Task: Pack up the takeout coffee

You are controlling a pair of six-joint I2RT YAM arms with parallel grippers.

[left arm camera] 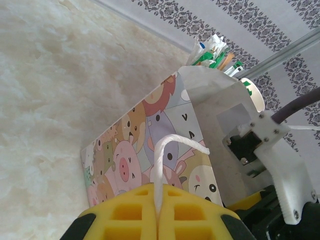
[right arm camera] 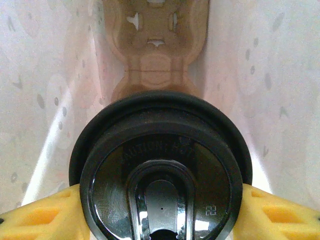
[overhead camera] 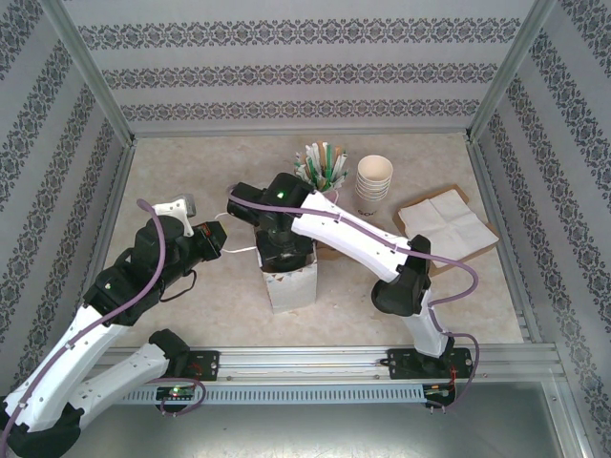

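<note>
The takeout coffee [right arm camera: 160, 170], a cup with a round black lid, sits between the yellow fingers [right arm camera: 40, 215] of my right gripper [right arm camera: 160, 212], which is shut on it. It hangs inside a paper bag [right arm camera: 50, 75], above a brown cardboard carrier [right arm camera: 156, 45] lying at the bag's bottom. From above, the right gripper [overhead camera: 284, 250] reaches down into the open bag [overhead camera: 291, 281] at the table's middle. My left gripper [left arm camera: 159, 210] is shut on the bag's white rope handle [left arm camera: 165, 150], beside the bag's cartoon-animal side [left arm camera: 145, 145].
Behind the bag stand a cup of straws and stirrers [overhead camera: 323, 167] and a stack of white paper cups [overhead camera: 373, 181]. White napkins [overhead camera: 446, 221] lie on brown paper at the right. Patterned walls enclose the table on three sides.
</note>
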